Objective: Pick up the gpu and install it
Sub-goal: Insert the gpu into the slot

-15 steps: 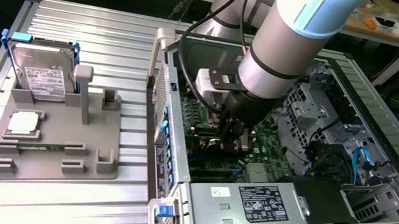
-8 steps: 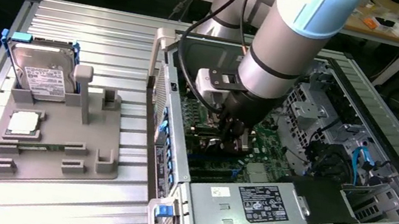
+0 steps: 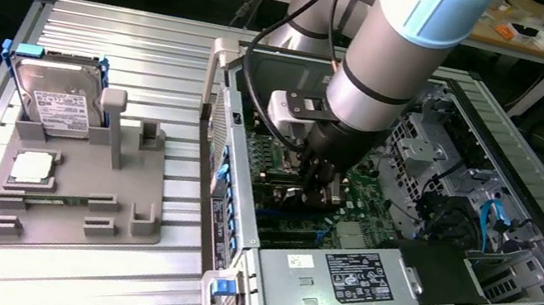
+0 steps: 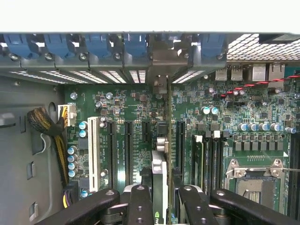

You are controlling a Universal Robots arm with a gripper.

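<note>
The gpu point(image 4: 168, 140) shows edge-on in the wrist view as a thin dark card with a silvery metal edge. It stands upright over the black expansion slots of the green motherboard point(image 4: 136, 108). My gripper point(image 4: 164, 206) is shut on it, with one black finger on each side. In the exterior view my gripper point(image 3: 316, 190) reaches down into the open computer case point(image 3: 241, 197), low over the motherboard. There the card is mostly hidden behind the fingers. Whether the card's edge sits in a slot I cannot tell.
A silver hard drive point(image 3: 55, 102) with blue handles and a small square CPU chip point(image 3: 32, 167) rest on the grey fixture point(image 3: 71, 209) at the exterior view's left. Inside the case are a white slot point(image 4: 93, 154), a yellow-black cable bundle point(image 4: 51, 131), blue latches point(image 4: 96, 44) and a CPU socket point(image 4: 255, 183).
</note>
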